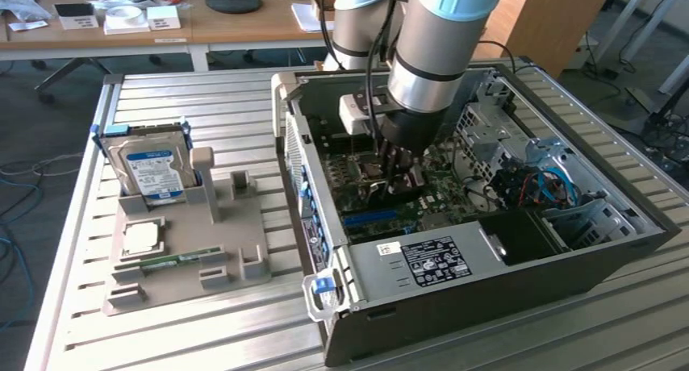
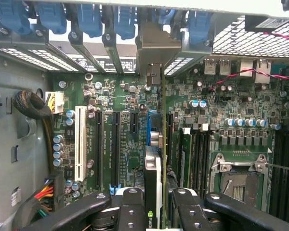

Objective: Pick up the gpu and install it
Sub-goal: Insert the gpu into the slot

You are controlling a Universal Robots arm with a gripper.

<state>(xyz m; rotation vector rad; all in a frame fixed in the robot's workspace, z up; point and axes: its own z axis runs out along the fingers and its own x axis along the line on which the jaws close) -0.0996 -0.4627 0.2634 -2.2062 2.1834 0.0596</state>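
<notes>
The gpu (image 2: 153, 166) is a thin card seen edge-on, held upright between my gripper's (image 2: 159, 209) black fingers (image 2: 130, 211). Its metal bracket end (image 2: 154, 72) reaches the rear slot openings of the open PC case (image 1: 463, 266). The card stands over the motherboard (image 2: 125, 96), along the blue expansion slot (image 2: 148, 127); I cannot tell whether it is touching the slot. In the exterior view my gripper (image 1: 401, 168) is deep inside the case with the dark gpu (image 1: 379, 193) below it.
Blue slot clips (image 2: 89, 19) line the case's rear wall. A CPU socket (image 2: 241, 178) and cable bundle (image 2: 33, 106) flank the slots. Outside the case, a grey holder (image 1: 183, 250) carries a hard drive (image 1: 151, 165), a CPU chip (image 1: 140, 235) and a RAM stick (image 1: 173, 260).
</notes>
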